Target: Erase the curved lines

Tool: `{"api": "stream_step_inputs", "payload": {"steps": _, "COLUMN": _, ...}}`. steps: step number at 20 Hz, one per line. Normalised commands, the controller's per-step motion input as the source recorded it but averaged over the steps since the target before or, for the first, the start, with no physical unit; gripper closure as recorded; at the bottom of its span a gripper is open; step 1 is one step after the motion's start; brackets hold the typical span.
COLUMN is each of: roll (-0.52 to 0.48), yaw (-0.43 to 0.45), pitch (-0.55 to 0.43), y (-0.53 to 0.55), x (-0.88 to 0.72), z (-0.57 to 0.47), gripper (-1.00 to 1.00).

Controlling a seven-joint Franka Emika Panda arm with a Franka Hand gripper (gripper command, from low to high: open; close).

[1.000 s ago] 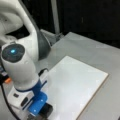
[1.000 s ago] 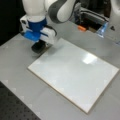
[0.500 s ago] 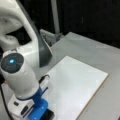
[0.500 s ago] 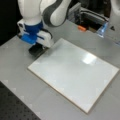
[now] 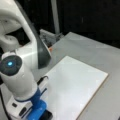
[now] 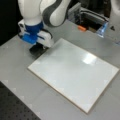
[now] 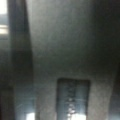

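Curve lines are not showing anywhere on the whiteboard (image 6: 75, 72). The gripper (image 6: 37, 47) is hovering off its far-left corner, gripping a black eraser (image 6: 37, 49); open table (image 6: 15, 62) is surrounding the board.

Arm bent low over the table's edge, hand pointing straight down.

In both front views the white arm (image 6: 41, 11) folds over itself, its grey-and-white elbow link above a blue wrist collar (image 6: 32, 31). The hand (image 6: 37, 48) hangs below that collar, close to the table surface near a front view's left edge; in a front view it sits at the bottom (image 5: 41, 113), under a wrist joint with a lit blue dot.
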Motion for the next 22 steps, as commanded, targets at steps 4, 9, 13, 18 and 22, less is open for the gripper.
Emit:
{"api": "stream_step_inputs", "payload": {"steps": 4, "roll": 0.132, "yaw": -0.14, "pitch": -0.035, "y": 0.05, "x": -0.15, "z": -0.11, "gripper": 1.0}}
{"api": "stream_step_inputs", "payload": {"steps": 9, "roll": 0.103, "yaw": -0.13, "pitch": -0.068, "y": 0.04, "x": -0.11, "z": -0.09, "gripper": 1.0}}
{"api": "stream_step_inputs", "payload": {"steps": 13, "roll": 0.086, "yaw": -0.118, "pitch": -0.08, "y": 0.01, "x": -0.08, "z": -0.06, "gripper": 1.0}}
{"api": "stream_step_inputs", "payload": {"steps": 18, "roll": 0.065, "yaw": -0.111, "pitch": -0.101, "y": 0.0, "x": -0.08, "z": -0.05, "gripper": 1.0}}
{"api": "stream_step_inputs", "payload": {"steps": 22, "roll": 0.042, "yaw": -0.143, "pitch": -0.113, "y": 0.01, "x": -0.12, "z": -0.06, "gripper": 1.0}}
